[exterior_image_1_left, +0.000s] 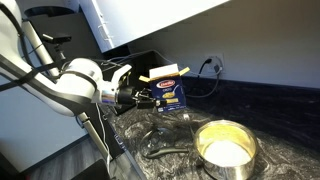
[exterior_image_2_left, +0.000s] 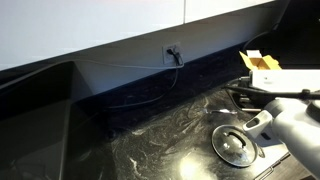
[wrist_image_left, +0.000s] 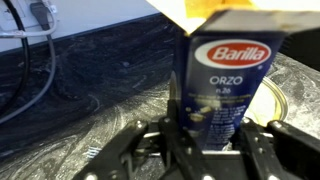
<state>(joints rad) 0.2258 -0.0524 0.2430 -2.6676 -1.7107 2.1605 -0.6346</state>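
A blue Barilla orzo box (wrist_image_left: 225, 75) with an open yellow top flap is held upright above the dark marbled counter (exterior_image_1_left: 270, 110). It shows in both exterior views (exterior_image_1_left: 169, 90) (exterior_image_2_left: 262, 62). My gripper (wrist_image_left: 212, 128) has a finger on each side of the box's lower half and is shut on it. The gripper also shows in both exterior views (exterior_image_1_left: 142, 96) (exterior_image_2_left: 244, 96), reaching level towards the box. The box's base is hidden behind the fingers.
A round silver pot (exterior_image_1_left: 225, 148) sits on the counter near the box and shows open with pale contents in an exterior view (exterior_image_2_left: 235, 144). A wall outlet with a black cable (exterior_image_2_left: 172, 52) is behind. A dark basin (exterior_image_2_left: 35, 115) lies at the counter's end.
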